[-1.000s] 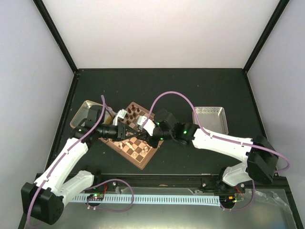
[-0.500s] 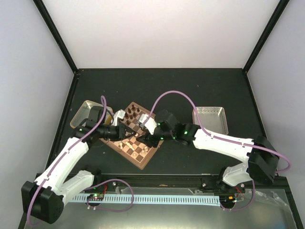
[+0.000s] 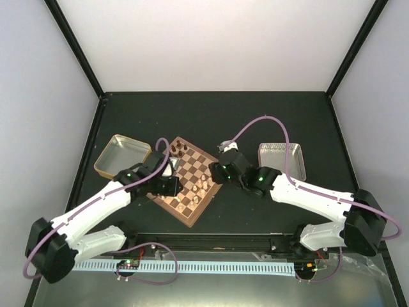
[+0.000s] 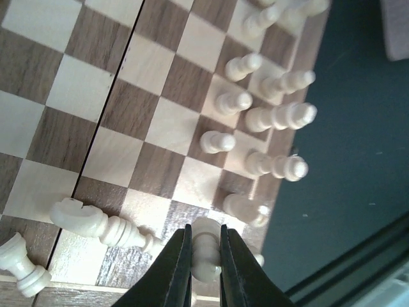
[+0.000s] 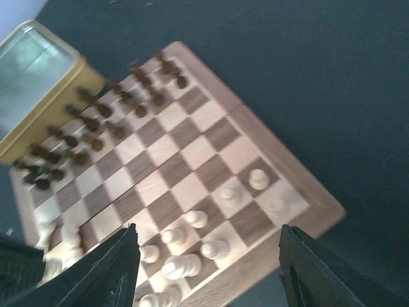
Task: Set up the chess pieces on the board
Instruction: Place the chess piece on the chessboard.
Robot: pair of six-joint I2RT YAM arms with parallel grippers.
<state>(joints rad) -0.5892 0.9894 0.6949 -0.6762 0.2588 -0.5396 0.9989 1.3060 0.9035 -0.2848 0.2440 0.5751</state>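
Your left gripper has its jaws pinched narrow on one pale piece. It sits at the rim of the board, on the side where the pale men stand. You can't tell whether that piece touches the wood or is lifted. Your right gripper hangs by the board's right corner, jaws wide, nothing between them.

The board sits cornerwise on the dark matte surface, left of centre, between the two arms. The dark pieces stand in two rough rows along the side nearest the gold-tan tin; they are blurred in the right wrist view. The pale pieces stand upright in partial rows on the opposite side. A fallen pale piece lies on its side just beside the left jaws, and a second fallen one lies near the board's edge.

The tin is just beside the board's far-left side. A silver tray lies to the right, well apart from the board.

Plain white walls close in the back and both sides, with black frame struts at the corners. A pale slotted rail runs along the near edge by the arm bases. Purple cables loop over both arms.
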